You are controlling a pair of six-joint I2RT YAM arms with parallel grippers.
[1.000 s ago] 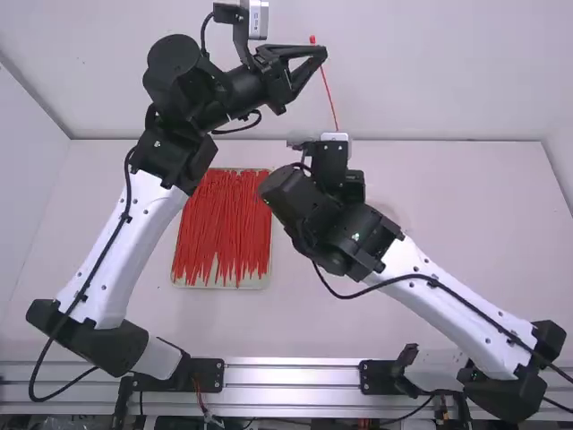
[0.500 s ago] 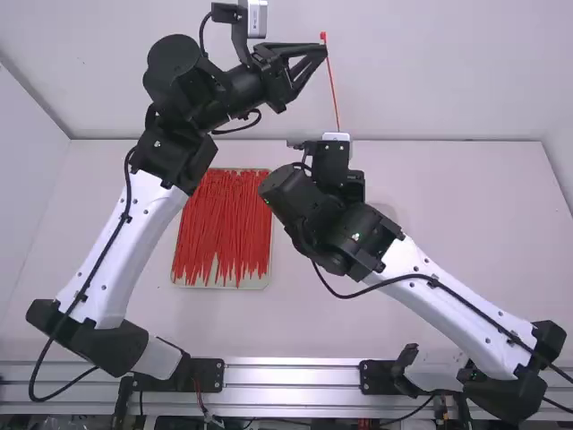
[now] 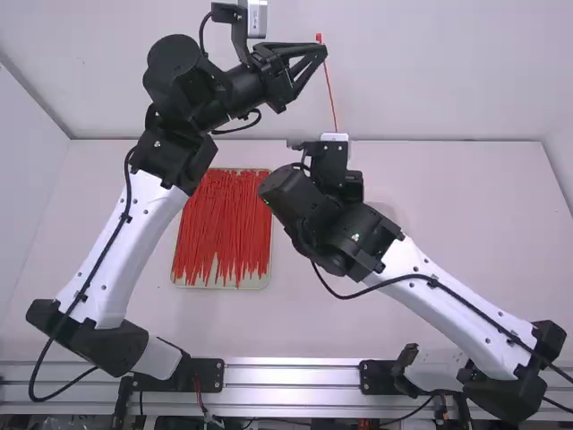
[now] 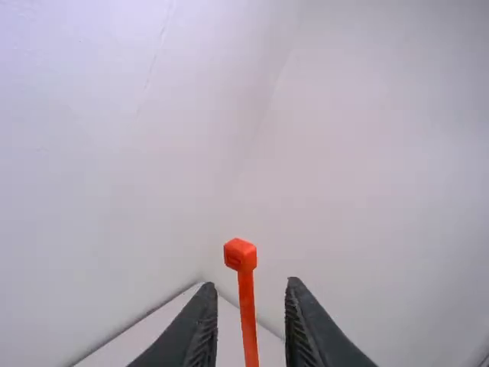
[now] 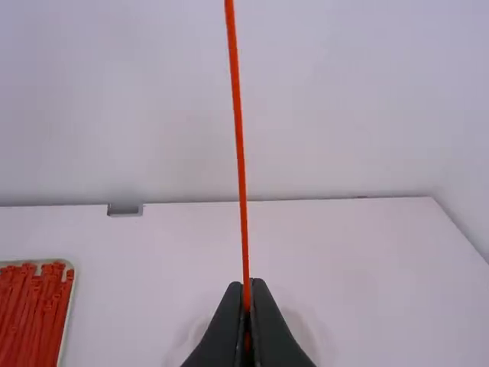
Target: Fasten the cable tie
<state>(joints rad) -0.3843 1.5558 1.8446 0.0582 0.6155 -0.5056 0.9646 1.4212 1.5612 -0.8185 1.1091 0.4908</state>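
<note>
**Cable tie held upright between my two hands, above the table**

On the left side of the white table lies a flat tray. It is loaded with loose red ties, heaped lengthwise. My left arm rises over that tray and holds my left hand high, against the back wall. Its fingers are spread. The cable tie passes up between them with a gap visible on each side. Its square head stands just beyond the fingertips. I cannot confirm any contact at that point.

The cable tie is red, straight and close to upright, well clear of the table. In the high view its top leans slightly to the left. To the right and lower, my right hand is pressed together on the tie's lower end, pinching the strap between both fingertips.
</note>
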